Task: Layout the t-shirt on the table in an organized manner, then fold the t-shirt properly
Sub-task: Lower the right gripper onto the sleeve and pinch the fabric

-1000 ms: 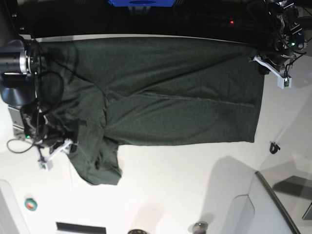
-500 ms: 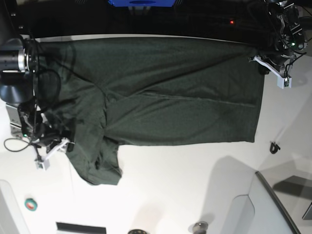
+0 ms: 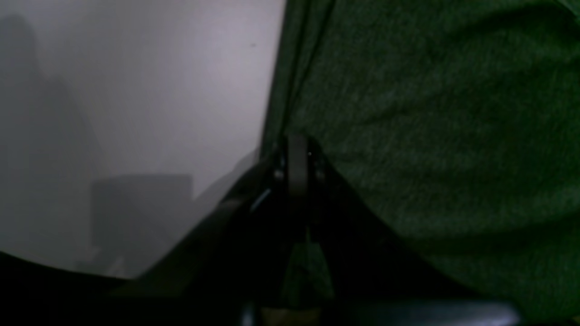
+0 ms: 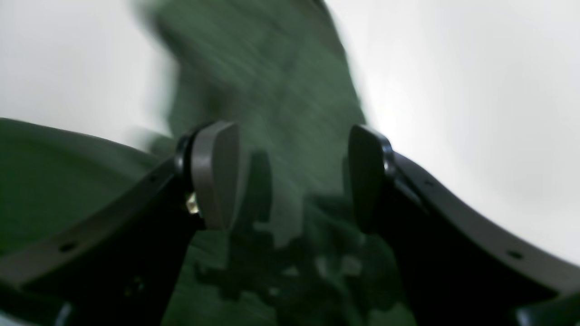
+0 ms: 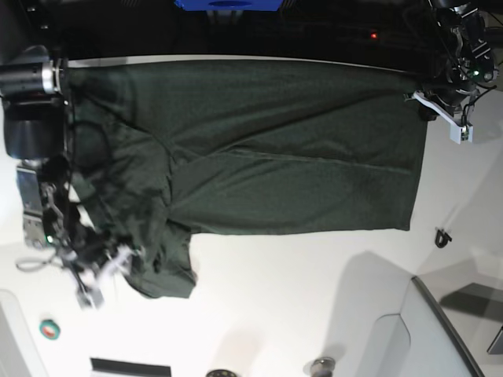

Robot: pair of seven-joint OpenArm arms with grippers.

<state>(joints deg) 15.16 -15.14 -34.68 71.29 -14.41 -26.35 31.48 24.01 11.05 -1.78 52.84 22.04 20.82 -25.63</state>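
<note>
Base view gives me the shirt point(image 5: 267, 149) spread across the white table point(image 5: 314, 298), a dark green knit with no print, mostly flat, with a long crease running across its middle. Its far edge lies along the table's dark back edge. One sleeve hangs out from the body toward the near side, rumpled and folded on itself. My left gripper point(image 5: 428, 100) sits at the shirt's corner on the view's right. From the left wrist I see its jaws pressed tight together with the shirt's hem edge point(image 3: 276, 104) pinched between them, matte heathered fabric filling the frame beside smooth grey tabletop. My right gripper point(image 5: 118, 255) is over the rumpled sleeve on the view's left. From the right wrist, though blurred, its two rounded grey pads point(image 4: 215, 174) stand apart with green cloth below and between them. I cannot tell whether they touch the fabric. A small green roll point(image 5: 49, 330) lies near the table's corner.
</note>
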